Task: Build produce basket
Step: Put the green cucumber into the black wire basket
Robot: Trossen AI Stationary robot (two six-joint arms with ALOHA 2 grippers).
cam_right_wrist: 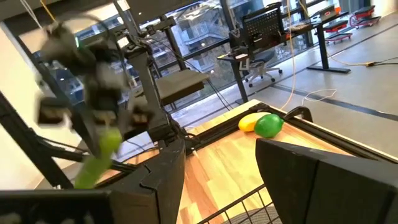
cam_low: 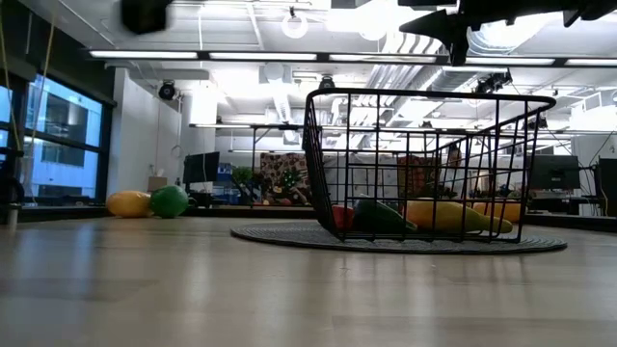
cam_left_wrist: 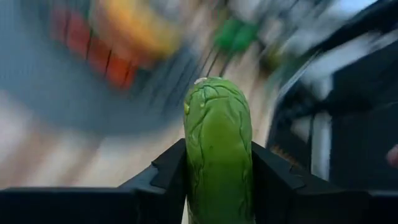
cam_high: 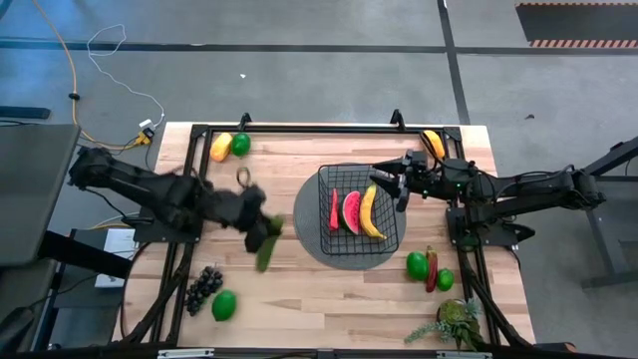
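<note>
My left gripper is shut on a green cucumber above the bare wood, left of the basket. In the right wrist view the cucumber hangs slanting below that gripper. The black wire basket stands on a dark grey round mat and holds a red chili, a watermelon slice and a banana. My right gripper hovers open over the basket's far right rim, nothing between its fingers. My left gripper pinches the cucumber's two long sides between its two fingers. The cucumber lies across the fingers, and its rounded free end sticks out to one side of them. It is lifted clear of the table and slants downward.
A yellow fruit and a green one lie at the far left. Purple grapes and a green fruit lie near left. Two green fruits and a red chili lie right of the mat, a leafy plant nearer.
</note>
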